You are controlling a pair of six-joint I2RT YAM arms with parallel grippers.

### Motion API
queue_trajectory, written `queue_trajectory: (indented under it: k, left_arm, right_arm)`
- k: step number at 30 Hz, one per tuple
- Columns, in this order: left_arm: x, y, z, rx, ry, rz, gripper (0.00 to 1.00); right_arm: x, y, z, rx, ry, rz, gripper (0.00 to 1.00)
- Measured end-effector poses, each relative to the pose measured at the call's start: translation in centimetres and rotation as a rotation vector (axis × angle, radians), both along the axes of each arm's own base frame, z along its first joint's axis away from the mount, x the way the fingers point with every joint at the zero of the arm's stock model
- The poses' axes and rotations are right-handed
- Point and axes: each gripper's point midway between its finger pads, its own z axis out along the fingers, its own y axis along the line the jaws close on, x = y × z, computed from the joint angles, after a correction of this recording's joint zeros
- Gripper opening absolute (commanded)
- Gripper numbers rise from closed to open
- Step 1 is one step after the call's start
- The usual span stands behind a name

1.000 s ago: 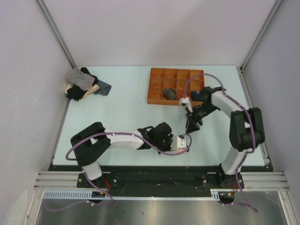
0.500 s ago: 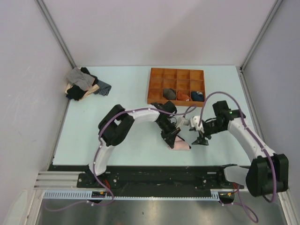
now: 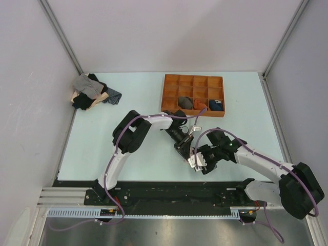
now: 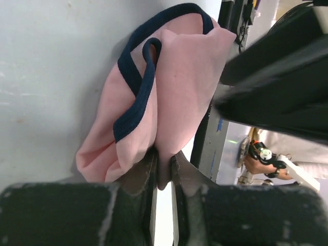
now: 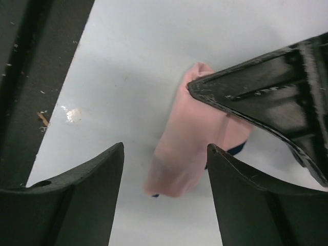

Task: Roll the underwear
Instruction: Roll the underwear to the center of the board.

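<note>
The underwear point(image 4: 174, 77) is a bunched light-pink bundle with dark navy edging, lying on the pale table near its front edge. My left gripper point(image 4: 163, 156) is shut on a fold at the bundle's near end. My right gripper point(image 5: 165, 148) is open, its two fingers standing either side of the bundle's point(image 5: 187, 148) other end without touching it. One left finger point(image 5: 266, 97) crosses the right wrist view at upper right. In the top view the left gripper point(image 3: 183, 148) and right gripper point(image 3: 197, 163) meet at centre front, and the underwear is hidden beneath them.
An orange compartment tray point(image 3: 169, 95) stands at the back right, holding dark grey point(image 3: 185, 102), orange point(image 3: 200, 105) and navy point(image 3: 216, 105) rolled bundles. A pile of grey, black and tan garments point(image 3: 89, 92) lies at the back left. The black front rail point(image 3: 169, 187) runs close in front of the grippers.
My right gripper has moved left and toward the front edge, now open around the underwear. My left gripper still holds the underwear and has shifted only slightly.
</note>
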Motion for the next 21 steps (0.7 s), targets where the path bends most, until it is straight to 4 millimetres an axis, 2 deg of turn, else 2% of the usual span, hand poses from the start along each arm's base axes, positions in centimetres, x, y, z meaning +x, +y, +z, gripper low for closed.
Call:
queue_trajectory:
  k: [3,4,5,7,8,10,11,13,15,21]
  left_arm:
    - [0.0,0.0,0.0,0.003,0.014,0.008,0.22]
    - [0.1,-0.1,0.0,0.005,0.015,0.011,0.25]
    - [0.1,-0.1,0.0,0.008,0.018,0.015,0.31]
    - [0.1,-0.1,0.0,0.006,0.016,0.027,0.36]
    - [0.1,0.0,0.2,0.004,0.013,0.037,0.42]
    - [0.1,0.2,0.5,-0.002,-0.027,0.058,0.46]
    - [0.2,0.4,0.7,-0.002,-0.062,0.075,0.54]
    - [0.4,1.1,1.1,-0.004,-0.171,0.111,0.62]
    - [1.4,1.8,1.9,-0.014,-0.329,0.16,0.64]
    - [5.0,4.4,8.5,-0.181,-0.78,0.374,0.68]
  right_arm:
    - [0.3,0.0,-1.7,-0.06,-0.011,-0.003,0.53]
    - [0.5,-0.1,-2.2,-0.076,-0.016,-0.007,0.43]
    - [0.8,0.0,-2.4,-0.085,-0.023,-0.011,0.38]
    - [1.3,0.2,-2.5,-0.088,-0.044,-0.018,0.29]
    - [1.6,0.3,-2.5,-0.089,-0.05,-0.027,0.29]
    - [1.7,0.2,-2.7,-0.096,-0.047,-0.039,0.27]
    - [1.8,0.2,-2.7,-0.097,-0.043,-0.044,0.27]
    - [2.0,0.2,-2.6,-0.097,-0.015,-0.066,0.27]
    - [2.3,0.2,-2.5,-0.091,0.031,-0.09,0.26]
    - [3.6,-0.2,-1.9,-0.075,0.244,-0.193,0.26]
